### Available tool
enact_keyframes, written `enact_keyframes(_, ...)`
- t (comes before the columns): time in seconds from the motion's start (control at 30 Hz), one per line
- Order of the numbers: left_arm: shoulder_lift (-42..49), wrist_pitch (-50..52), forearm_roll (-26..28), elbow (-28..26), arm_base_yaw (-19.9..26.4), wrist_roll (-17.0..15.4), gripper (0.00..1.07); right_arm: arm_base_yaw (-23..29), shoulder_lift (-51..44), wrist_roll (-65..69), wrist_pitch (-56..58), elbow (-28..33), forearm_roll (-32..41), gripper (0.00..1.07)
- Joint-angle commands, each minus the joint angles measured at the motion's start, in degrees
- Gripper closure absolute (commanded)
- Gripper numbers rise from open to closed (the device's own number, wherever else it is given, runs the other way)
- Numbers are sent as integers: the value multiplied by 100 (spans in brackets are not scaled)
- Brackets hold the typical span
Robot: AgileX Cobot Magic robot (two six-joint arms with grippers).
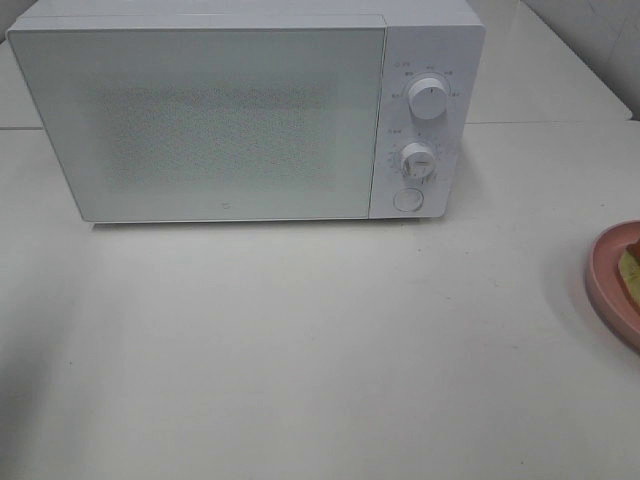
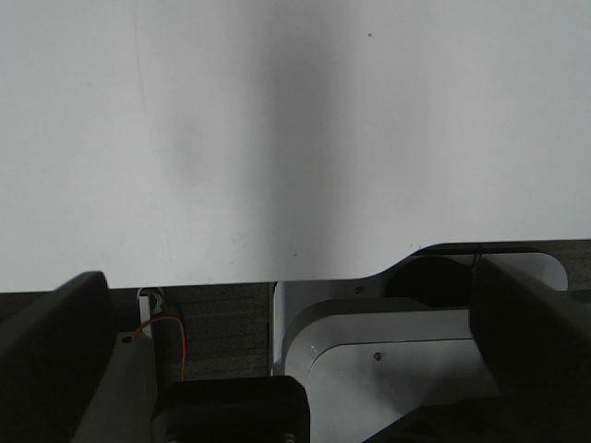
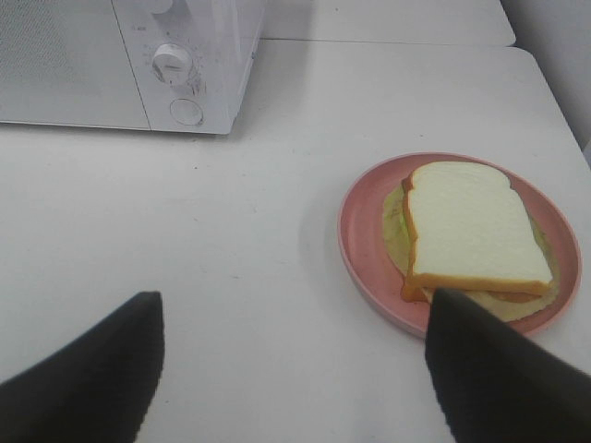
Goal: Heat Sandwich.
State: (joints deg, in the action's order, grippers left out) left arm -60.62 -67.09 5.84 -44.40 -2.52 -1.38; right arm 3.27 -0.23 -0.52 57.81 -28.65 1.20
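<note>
**Sandwich on plate, both pincers open and empty**

Sandwich [image 3: 476, 235]: two white bread slices with tan-brown crust, yellow-green filling poking out at the edges. Lies flat on a round pink plate [image 3: 362, 240], slightly smaller than the plate. In the high view only a sliver of it [image 1: 630, 270] shows at the far right edge, on the plate rim [image 1: 603, 280].

Plate sits on the white bench [image 3: 185, 240], on the right side, in front of and to the right of the microwave, well apart from it.

Right pincer [image 3: 295, 369]: two dark fingers spread wide, nothing between them, just bare bench. One fingertip [image 3: 489, 369] overlaps the near rim of the plate in the wrist view; can't tell if it touches. Other finger is off over the bench, clear of the plate.

Left pincer [image 2: 295, 351]: dark fingers [image 2: 55, 341] at the frame's sides, fully spread, holding nothing. It looks at bare bench surface and part of the grey arm hardware, with an orange wire [image 2: 171, 337] visible.

White box-shaped microwave [image 1: 200, 120] stands at the back of the bench, door shut. Control panel on its right side: two round white dials [image 1: 428, 98] stacked, round button [image 1: 408, 199] below them. Neither pincer shows in the high view.
</note>
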Motion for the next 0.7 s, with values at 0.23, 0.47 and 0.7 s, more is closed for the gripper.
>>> enact_keyframes(0.23, 1793, 201, -178, 831, 17, -29, 6, -40, -149, 52, -57, 11, -11, 32)
enact_keyframes(0.47, 3214, 607, -183, 1461, 17, -23, 6, -40, -149, 52, -57, 11, -11, 32)
enact_keyframes(0.7, 4097, 602, -292, 1473, 17, 17, 6, -40, -149, 52, -57, 11, -11, 32)
